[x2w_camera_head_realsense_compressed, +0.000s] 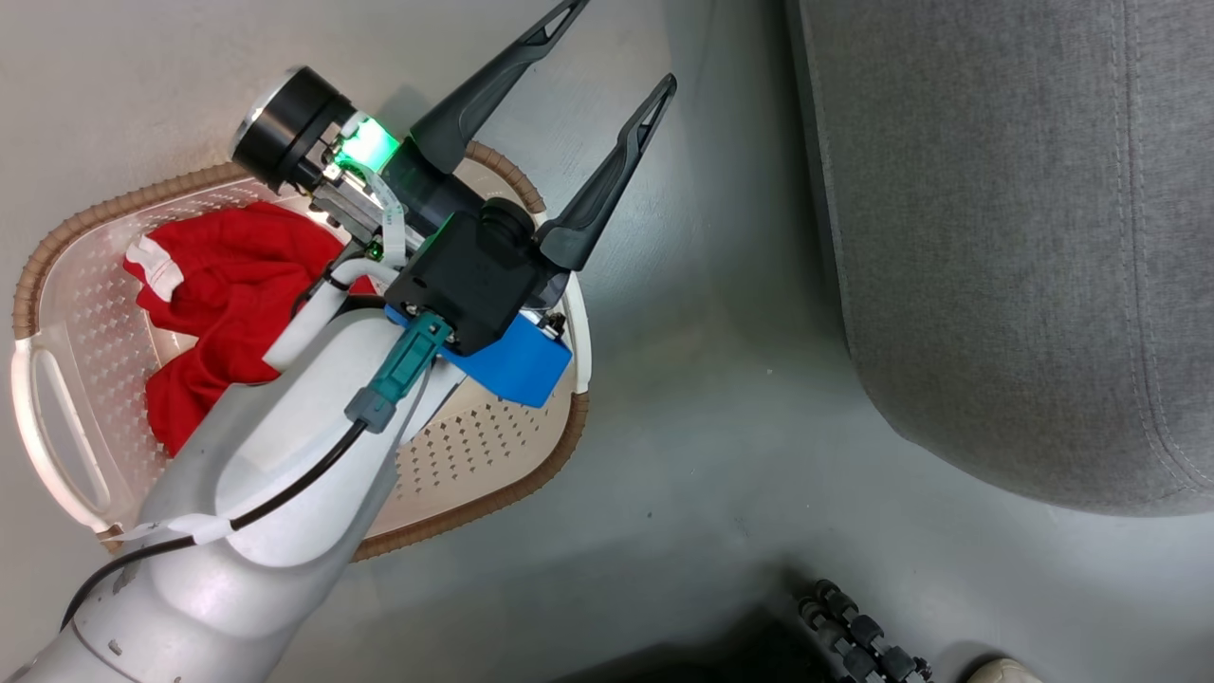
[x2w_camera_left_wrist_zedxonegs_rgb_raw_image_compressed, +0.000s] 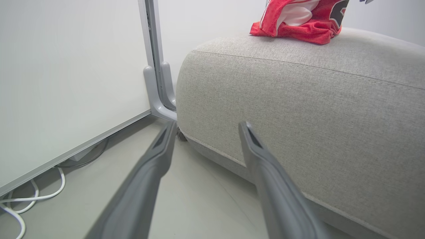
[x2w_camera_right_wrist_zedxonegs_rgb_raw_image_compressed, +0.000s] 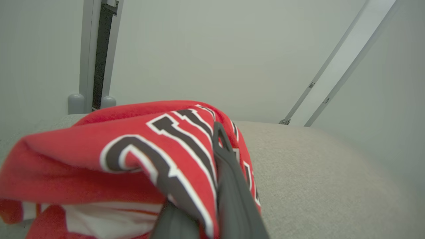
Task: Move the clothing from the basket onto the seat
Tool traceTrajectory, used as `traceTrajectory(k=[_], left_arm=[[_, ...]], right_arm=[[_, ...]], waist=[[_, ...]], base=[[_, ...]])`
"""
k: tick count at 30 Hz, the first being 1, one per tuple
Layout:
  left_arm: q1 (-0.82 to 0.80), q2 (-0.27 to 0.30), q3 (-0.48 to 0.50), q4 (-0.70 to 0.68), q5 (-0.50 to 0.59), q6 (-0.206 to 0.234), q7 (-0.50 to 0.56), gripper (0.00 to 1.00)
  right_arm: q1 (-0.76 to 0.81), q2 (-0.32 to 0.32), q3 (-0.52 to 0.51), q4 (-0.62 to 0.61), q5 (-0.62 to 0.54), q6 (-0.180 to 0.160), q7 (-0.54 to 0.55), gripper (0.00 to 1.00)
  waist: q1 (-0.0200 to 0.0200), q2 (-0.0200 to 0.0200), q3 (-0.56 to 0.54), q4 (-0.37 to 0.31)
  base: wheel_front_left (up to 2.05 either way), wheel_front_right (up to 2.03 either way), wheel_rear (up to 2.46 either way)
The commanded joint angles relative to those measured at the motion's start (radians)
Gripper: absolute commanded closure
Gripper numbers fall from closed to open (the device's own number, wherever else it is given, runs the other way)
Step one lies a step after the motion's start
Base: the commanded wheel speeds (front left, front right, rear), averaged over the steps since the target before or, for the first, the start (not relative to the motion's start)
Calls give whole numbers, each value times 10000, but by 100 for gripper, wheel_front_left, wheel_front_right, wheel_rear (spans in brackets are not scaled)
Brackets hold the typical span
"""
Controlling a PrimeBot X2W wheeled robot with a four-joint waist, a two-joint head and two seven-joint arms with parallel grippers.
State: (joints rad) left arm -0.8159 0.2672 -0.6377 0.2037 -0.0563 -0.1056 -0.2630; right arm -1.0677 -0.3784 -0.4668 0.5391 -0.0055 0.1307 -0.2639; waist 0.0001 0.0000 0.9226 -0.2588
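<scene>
Red clothing (x2w_camera_left_wrist_zedxonegs_rgb_raw_image_compressed: 298, 30) is in two places. One garment (x2w_camera_right_wrist_zedxonegs_rgb_raw_image_compressed: 132, 149) lies on top of the seat (x2w_camera_right_wrist_zedxonegs_rgb_raw_image_compressed: 315, 172), with the right gripper (x2w_camera_right_wrist_zedxonegs_rgb_raw_image_compressed: 219, 132) pinching a fold, probably to set it down. The other garment (x2w_camera_head_realsense_compressed: 228, 285) is in the basket (x2w_camera_head_realsense_compressed: 531, 474) at the left; the left gripper (x2w_camera_head_realsense_compressed: 623, 45), spread and empty, hangs over its right rim, likely ready to reach in.

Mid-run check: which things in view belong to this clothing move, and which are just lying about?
Job: basket; red garment inside it; seat; lettered garment on the seat, pinched by the right gripper; left gripper, open, by the basket.
Lying about: white cables on the floor; grey post; black segmented legs; a shoe tip.
</scene>
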Motion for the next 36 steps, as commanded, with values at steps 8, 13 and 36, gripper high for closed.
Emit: traceTrajectory(k=[8, 13, 36], left_arm=[[125, -2, -48, 23, -165, 103, -27, 0], [327, -224, -56, -46, -312, 177, -27, 0], [2948, -1343, 1673, 25, -987, 493, -27, 0]], right_arm=[[490, 681, -36, 849, -204, 1, -7, 0], [1333, 840, -68, 568, -293, 1, -7, 0], [5786, 1921, 2560, -2878, 1034, 1, -9, 0]], waist=[[-1, 0, -467, -19], [-1, 0, -1098, 139], [-1, 0, -5042, 981]], base=[[0, 0, 0], [0, 0, 0], [0, 0, 0]])
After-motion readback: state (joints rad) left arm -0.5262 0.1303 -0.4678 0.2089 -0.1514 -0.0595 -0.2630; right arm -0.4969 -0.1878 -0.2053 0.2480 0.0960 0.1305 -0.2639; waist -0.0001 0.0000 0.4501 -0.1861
